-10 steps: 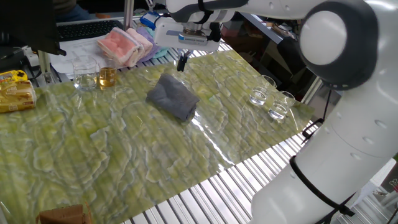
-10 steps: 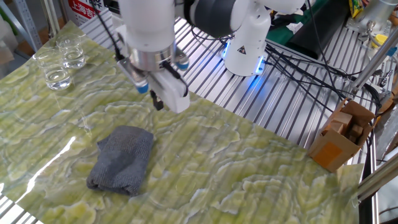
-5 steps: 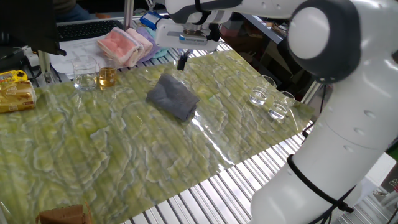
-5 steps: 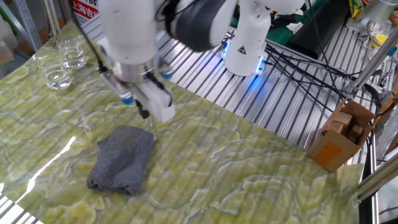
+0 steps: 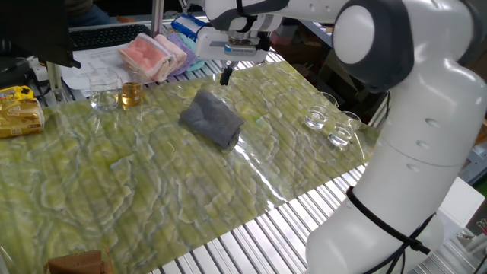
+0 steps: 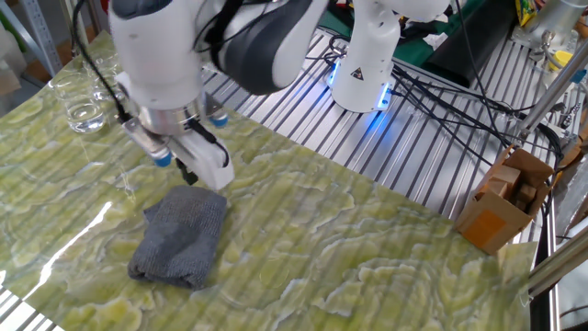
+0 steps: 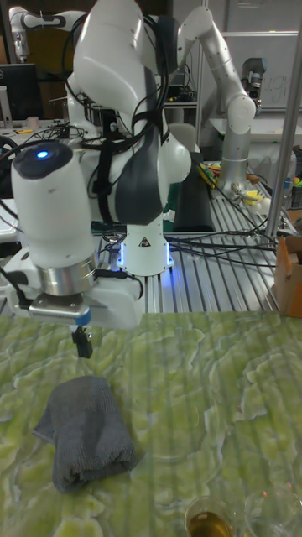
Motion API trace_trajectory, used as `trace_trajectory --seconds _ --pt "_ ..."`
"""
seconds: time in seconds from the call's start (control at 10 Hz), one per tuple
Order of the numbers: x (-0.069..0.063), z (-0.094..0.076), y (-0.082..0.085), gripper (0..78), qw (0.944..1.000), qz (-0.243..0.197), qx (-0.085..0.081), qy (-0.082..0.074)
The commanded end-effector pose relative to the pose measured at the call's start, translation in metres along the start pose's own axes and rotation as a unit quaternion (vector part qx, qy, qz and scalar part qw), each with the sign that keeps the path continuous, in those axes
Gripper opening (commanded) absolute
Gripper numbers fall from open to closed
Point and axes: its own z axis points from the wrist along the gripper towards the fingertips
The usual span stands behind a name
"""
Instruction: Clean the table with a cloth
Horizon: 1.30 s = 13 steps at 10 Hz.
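The dark grey cloth (image 5: 213, 119) lies crumpled on the table's yellow-green sheet (image 5: 152, 175), untouched. My gripper (image 5: 225, 76) hangs well above the table at the cloth's far edge, its dark fingers pressed together and holding nothing. In the other fixed view the gripper (image 6: 188, 173) is over the far edge of the cloth (image 6: 181, 236), well above it. The tall fixed view shows the gripper (image 7: 82, 344) above the cloth (image 7: 84, 428), with the sheet (image 7: 210, 394) around them.
Two empty glasses (image 5: 327, 125) stand near the table's right edge. A glass of amber liquid (image 5: 131, 94) and a pink folded cloth sit at the back. A yellow packet (image 5: 19, 110) lies far left. A cardboard box (image 6: 505, 202) stands on the table.
The gripper has moved sideways along the table to the cloth's edge and come a little lower. The cloth has not moved.
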Motion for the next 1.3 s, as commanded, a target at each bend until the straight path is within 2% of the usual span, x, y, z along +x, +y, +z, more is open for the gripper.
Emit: trace_trajectory --seconds 0.1,0.6,1.0,1.3 --pt "-0.017 0.016 -0.014 0.0 0.9998 -0.020 -0.001 -0.004" --pt "-0.025 0.041 -0.016 0.0 0.9996 -0.027 -0.002 -0.014" --pt "-0.026 0.076 -0.011 0.0 0.9984 -0.037 -0.001 -0.042" --pt "-0.026 0.083 -0.011 0.0 0.9979 -0.051 0.009 -0.038"
